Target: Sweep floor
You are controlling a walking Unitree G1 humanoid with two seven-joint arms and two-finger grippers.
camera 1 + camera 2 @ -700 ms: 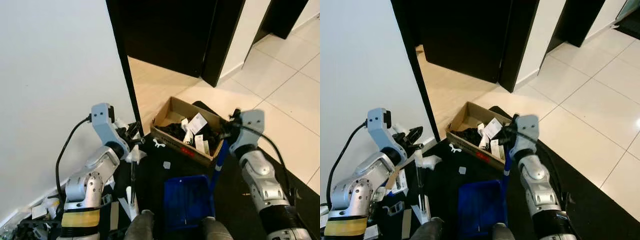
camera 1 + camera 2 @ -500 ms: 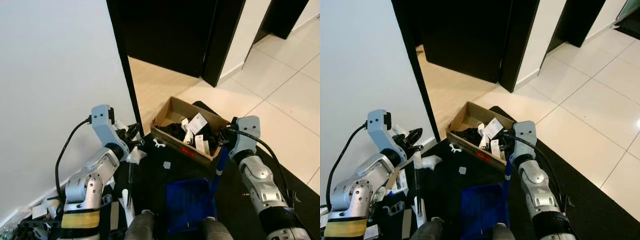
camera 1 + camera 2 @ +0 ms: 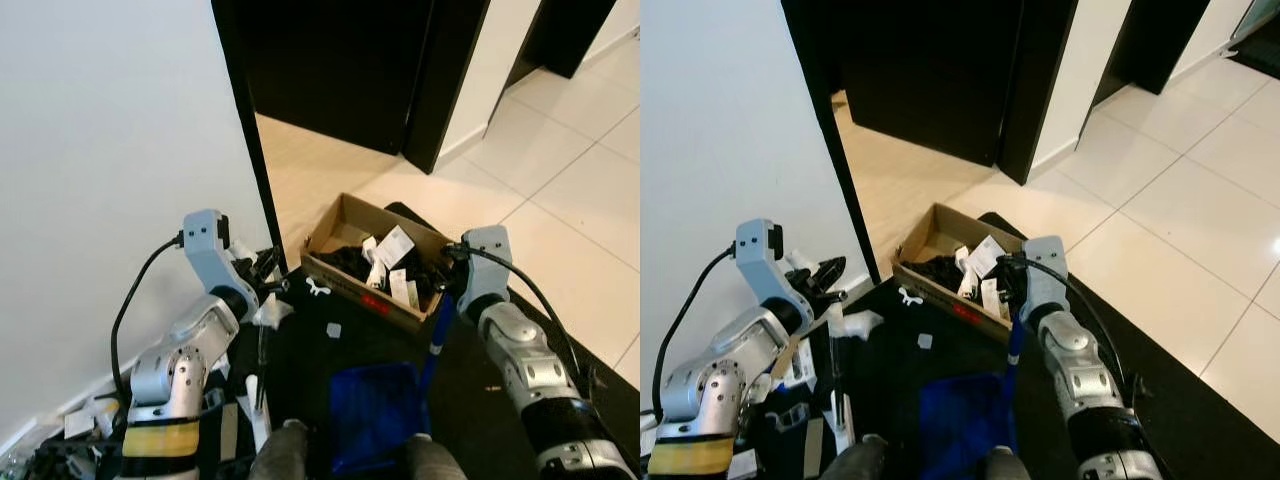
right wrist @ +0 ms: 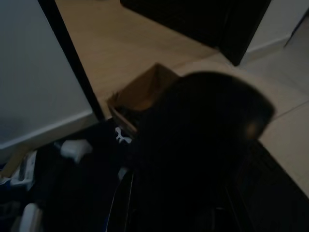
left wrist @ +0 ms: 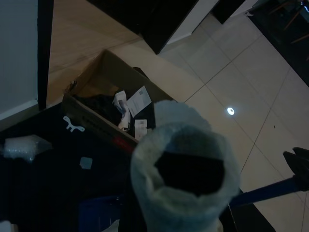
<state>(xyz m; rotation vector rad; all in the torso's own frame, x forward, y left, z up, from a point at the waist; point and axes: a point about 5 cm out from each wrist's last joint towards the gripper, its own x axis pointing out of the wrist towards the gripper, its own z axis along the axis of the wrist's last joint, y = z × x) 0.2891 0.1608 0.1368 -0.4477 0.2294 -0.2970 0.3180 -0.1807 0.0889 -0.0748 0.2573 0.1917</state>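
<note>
Left gripper (image 3: 268, 283) clamped on thin dark broom handle (image 3: 262, 345), broom head low beside white scraps (image 3: 333, 329) on black mat (image 3: 890, 375). Right gripper (image 3: 441, 270) grips blue dustpan handle (image 3: 436, 330) (finger gap not discernible); blue dustpan (image 3: 372, 414) below it. Cardboard box (image 3: 377, 262) of scraps just ahead, between grippers.

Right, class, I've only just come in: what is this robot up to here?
It is sweeping up litter on a black mat beside a doorway. The right end effector holds the blue handle of a blue dustpan resting on the mat. The left end effector grips a thin upright stick, likely the broom handle. A cardboard box of scraps sits just ahead, and small white bits lie on the mat between box and dustpan.
</note>
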